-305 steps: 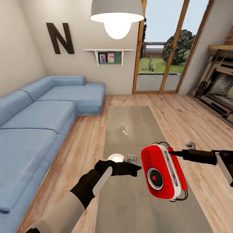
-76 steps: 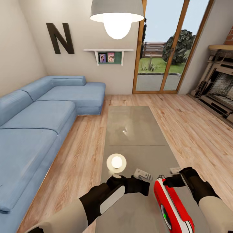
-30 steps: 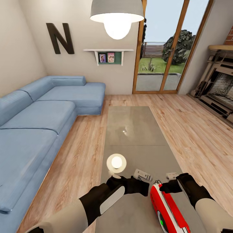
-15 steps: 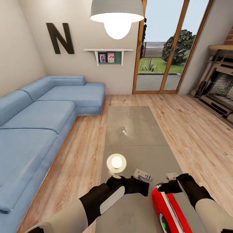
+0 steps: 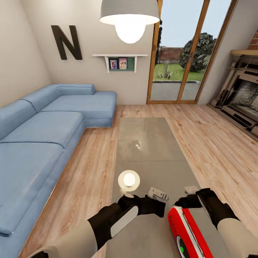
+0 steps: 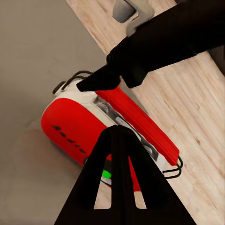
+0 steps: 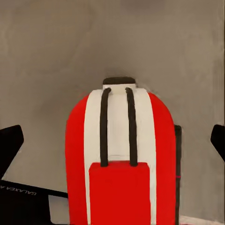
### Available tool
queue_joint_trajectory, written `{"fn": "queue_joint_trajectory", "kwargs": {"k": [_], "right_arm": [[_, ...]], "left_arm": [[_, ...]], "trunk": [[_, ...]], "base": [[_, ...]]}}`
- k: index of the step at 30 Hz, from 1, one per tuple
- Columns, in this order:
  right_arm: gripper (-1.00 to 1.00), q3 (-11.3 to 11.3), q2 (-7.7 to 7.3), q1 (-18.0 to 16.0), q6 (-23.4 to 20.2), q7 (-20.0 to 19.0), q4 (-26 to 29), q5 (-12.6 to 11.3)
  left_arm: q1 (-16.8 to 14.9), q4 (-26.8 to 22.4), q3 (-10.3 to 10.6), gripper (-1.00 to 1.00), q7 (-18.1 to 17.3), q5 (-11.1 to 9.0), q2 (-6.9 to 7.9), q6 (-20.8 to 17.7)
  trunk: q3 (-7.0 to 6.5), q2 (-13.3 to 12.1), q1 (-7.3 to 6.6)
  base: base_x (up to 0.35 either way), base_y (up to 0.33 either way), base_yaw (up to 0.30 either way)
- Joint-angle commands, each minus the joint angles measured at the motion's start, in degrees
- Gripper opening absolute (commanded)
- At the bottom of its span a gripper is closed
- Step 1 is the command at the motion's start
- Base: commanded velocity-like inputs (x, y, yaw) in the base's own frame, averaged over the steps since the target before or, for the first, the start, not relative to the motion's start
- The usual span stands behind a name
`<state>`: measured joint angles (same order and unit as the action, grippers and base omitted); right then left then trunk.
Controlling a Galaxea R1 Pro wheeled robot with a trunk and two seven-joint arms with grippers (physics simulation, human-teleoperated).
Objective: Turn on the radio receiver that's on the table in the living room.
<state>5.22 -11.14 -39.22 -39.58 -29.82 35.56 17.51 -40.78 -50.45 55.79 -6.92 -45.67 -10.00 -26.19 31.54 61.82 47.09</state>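
Standing on the near end of the desk (image 5: 150, 150), there's the radio receiver (image 5: 186, 233), red with its white-grey band, and a small green light glows on its dial face! Just beyond the radio's far end sits the right gripper (image 7: 115, 140), its fingers (image 7: 10, 140) spread wide either side of the radio's top, gripping nothing. Beside the radio, toward the blue sofa (image 5: 43, 129), hovers the left gripper (image 5: 157, 196); its two dark fingers (image 6: 117, 187) lie close together, empty. Beyond the radio, the pendant lamp (image 5: 129, 18) reflects on the glossy top.
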Motion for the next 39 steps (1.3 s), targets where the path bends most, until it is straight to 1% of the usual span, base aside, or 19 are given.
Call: {"fn": "queue_joint_trajectory", "kwargs": {"k": [1, 2, 5, 8, 9, 10, 11, 12, 13, 15, 16, 19, 23, 27, 28, 29, 33, 37, 39], "right_arm": [[1.00, 0.0, -0.12, 0.0, -0.1, 0.0, 1.2, 0.0], [1.00, 0.0, -0.39, 0.0, -0.5, 0.0, 4.0, -0.2], [1.00, 0.4, -0.89, 0.0, -1.0, -0.3, 6.8, -0.4], [1.00, 2.9, -2.62, 0.0, -2.4, -2.6, 7.9, -0.7], [1.00, 4.3, -3.39, 0.0, -2.8, -4.5, 8.0, -0.6], [1.00, 4.7, -3.72, 0.0, -2.9, -5.3, 8.1, -0.6], [1.00, 5.7, -4.50, 0.0, -2.9, -7.2, 8.1, -0.6], [1.00, 6.5, -5.44, 0.0, -3.0, -9.2, 8.2, -0.6], [1.00, 7.2, -6.95, 0.1, -3.0, -12.5, 8.2, -0.6], [1.00, 7.6, -8.63, 0.2, -3.0, -16.4, 8.2, -0.5], [1.00, 7.8, -9.21, 0.2, -3.0, -17.6, 8.1, -0.5], [1.00, 7.9, -10.37, 0.4, -3.0, -19.1, 7.8, -0.4], [1.00, 8.0, -13.31, 0.9, -2.9, -19.8, 7.5, -0.5], [1.00, 8.0, -15.77, 0.5, -2.8, -19.9, 7.4, -0.6], [1.00, 8.0, -15.97, 0.5, -2.7, -19.9, 7.4, -0.6], [1.00, 8.0, -16.48, 0.5, -2.7, -19.9, 7.4, -0.6], [1.00, 8.0, -16.82, 0.5, -3.0, -19.9, 7.2, -0.6], [1.00, 8.5, -16.95, 0.5, -3.1, -19.9, 6.3, -0.7], [1.00, 9.5, -17.04, 0.5, -3.0, -19.9, 6.2, -0.8]], "left_arm": [[0.0, 0.0, 0.0, -1.00, 0.0, 0.0, 0.00, 0.0], [0.0, 0.1, 0.0, -1.00, 0.0, -0.1, 0.00, 0.0], [0.0, 0.1, 0.0, -1.00, 0.0, -0.3, 0.00, 0.1], [0.0, 0.2, 0.0, -1.00, -0.1, -0.5, 0.00, 0.1], [0.0, 0.3, -0.1, -1.00, -0.1, -0.5, 0.00, 0.1], [0.0, 0.3, -0.1, -1.00, -0.1, -0.5, 0.00, 0.1], [0.0, 0.3, -0.1, -1.00, -0.1, -0.5, 0.00, 0.1], [0.0, 0.4, -0.1, -1.00, -0.1, -0.5, 0.00, 0.1], [0.0, 0.4, -0.1, -1.00, -0.2, -0.6, 0.00, 0.1], [0.0, 0.4, -0.1, -1.00, -0.2, -0.6, 0.00, 0.1], [0.0, 0.4, 0.0, -1.00, -0.2, -0.6, 0.00, 0.1], [0.0, 0.4, -0.1, -1.00, -0.2, -0.6, 0.00, 0.1], [0.0, 0.4, -0.1, -1.00, -0.1, -0.6, 0.00, 0.0], [-0.1, 0.4, -0.1, -1.00, -0.2, -1.0, 0.00, -0.2], [-0.1, 0.4, -0.1, -1.00, -0.1, -1.2, 0.00, -0.2], [-0.1, 0.4, -0.1, -1.00, 0.0, -2.4, 0.00, -0.2], [-0.1, 0.4, -0.2, -1.00, 0.0, -4.6, 0.13, -0.3], [-0.1, 0.4, -0.2, -1.00, -0.1, -5.1, 0.15, -0.4], [0.0, 0.5, -0.2, -1.00, -0.2, -5.2, 0.15, -0.2]], "trunk": [[0.00, 0.0, 0.00], [0.00, 0.0, 0.00], [0.00, 0.0, 0.00], [0.00, 0.0, 0.00], [0.00, 0.0, 0.00], [0.00, 0.0, 0.00], [0.00, 0.0, 0.00], [0.00, 0.0, 0.00], [0.00, 0.0, 0.00], [0.00, 0.0, 0.00], [0.00, 0.0, 0.00], [0.00, 0.0, 0.00], [0.00, 0.0, 0.00], [0.00, 0.0, 0.00], [0.00, 0.0, 0.00], [0.00, 0.0, 0.00], [0.00, 0.0, 0.00], [0.00, 0.0, 0.00], [0.00, 0.0, 0.00]], "base": [[0.000, 0.000, 0.000], [0.000, 0.000, 0.000], [0.000, 0.000, 0.000], [0.000, 0.000, 0.000], [0.000, 0.000, 0.000], [0.000, 0.000, 0.000], [0.000, 0.000, 0.000], [0.000, 0.000, 0.000], [0.000, 0.000, 0.000], [0.000, 0.000, 0.000], [0.000, 0.000, 0.000], [0.000, 0.000, 0.000], [0.000, 0.000, 0.000], [0.000, 0.000, 0.000], [0.000, 0.000, 0.000], [0.000, 0.000, 0.000], [0.000, 0.000, 0.000], [0.000, 0.000, 0.000], [0.000, 0.000, 0.000]]}}
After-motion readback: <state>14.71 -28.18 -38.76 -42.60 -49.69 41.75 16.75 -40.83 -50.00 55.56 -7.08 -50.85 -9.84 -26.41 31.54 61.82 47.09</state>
